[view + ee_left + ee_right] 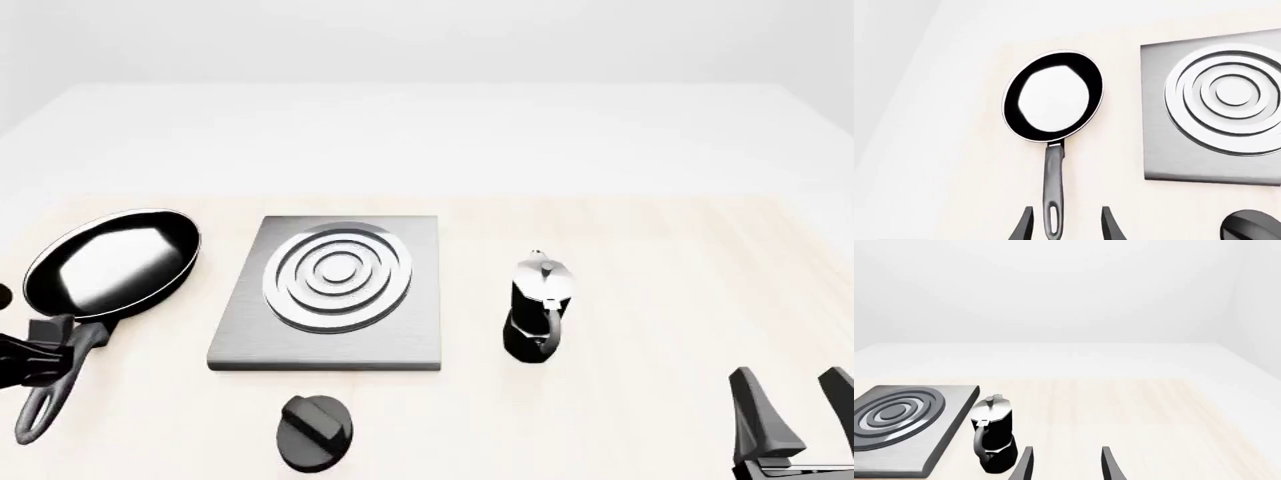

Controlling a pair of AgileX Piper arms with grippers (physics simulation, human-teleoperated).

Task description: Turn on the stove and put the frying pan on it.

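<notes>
The pan (114,263) is seen lying on the table (641,250) at the far left of the front view, just left of the stove (334,290) and apart from it. Its handle (60,385) is turned back toward the arms' side, with the loop end nearest.

The left claw (1064,225) is held wide open, and the handle's loop end is framed between its two fingers (1024,225) in the left wrist view. Whether the fingers touch the handle cannot be told. In the front view this claw (34,355) is seen only partly at the left edge, beside the handle.

The stove plate is laid flat near the middle of the table, its silver rings bare. The knob (315,430) is set apart, just in front of the plate's near edge.

A moka pot (538,305) is stood upright to the right of the stove, apart from it.

The right claw (801,405) is kept at the near right corner, open and holding nothing, well apart from the pot.
</notes>
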